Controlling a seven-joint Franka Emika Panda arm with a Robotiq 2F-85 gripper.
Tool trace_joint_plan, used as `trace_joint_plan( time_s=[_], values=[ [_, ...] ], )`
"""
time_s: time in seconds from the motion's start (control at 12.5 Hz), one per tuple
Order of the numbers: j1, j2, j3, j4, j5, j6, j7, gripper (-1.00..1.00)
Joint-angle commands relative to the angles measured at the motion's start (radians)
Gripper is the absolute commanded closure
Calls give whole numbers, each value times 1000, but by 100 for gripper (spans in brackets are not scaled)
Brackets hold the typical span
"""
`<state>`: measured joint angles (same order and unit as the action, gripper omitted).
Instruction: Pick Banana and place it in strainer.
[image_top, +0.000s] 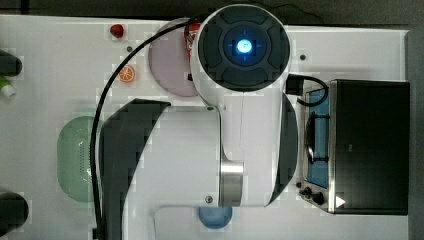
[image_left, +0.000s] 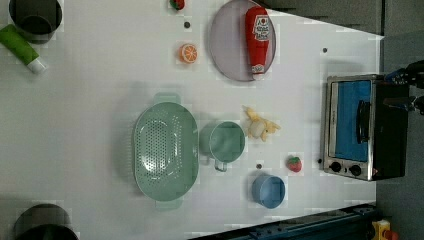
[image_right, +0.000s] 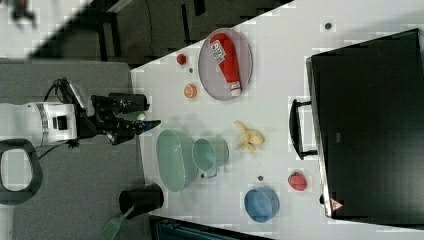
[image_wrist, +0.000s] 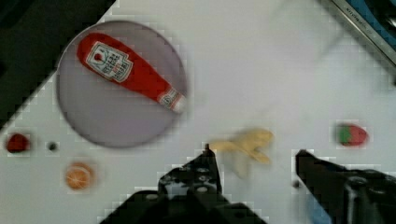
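Wrist view | fingers (image_wrist: 254, 156) apart, empty | banana (image_wrist: 246, 143) between

Bright, even light falls on the white surface (image_left: 100, 100), which looks nearly washed out in the left view. Shadows are soft and faint: a pale grey one lies beside the strainer (image_left: 166, 148). The top view shows a blue light glowing on the arm (image_top: 244, 46). The wrist view is smeared, the banana (image_wrist: 246, 143) and ketchup bottle (image_wrist: 128, 70) soft-edged, and the pincer (image_wrist: 254, 156) dark and blurred. All views look blocky.
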<state>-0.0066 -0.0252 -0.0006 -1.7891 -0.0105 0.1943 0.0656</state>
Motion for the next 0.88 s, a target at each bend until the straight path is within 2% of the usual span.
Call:
trace_joint_plan(
  time_s=[0.08, 0.24, 0.56, 0.88],
  values=[
    [8, -383, -58, -158, 4, -220, 14, -59],
    [8, -383, -57, -158, 4, -219, 14, -99],
    [9, -347, -40, -191, 4, -194, 14, -100],
    [9, -224, -11, -303, 4, -8, 14, -100]
  ],
)
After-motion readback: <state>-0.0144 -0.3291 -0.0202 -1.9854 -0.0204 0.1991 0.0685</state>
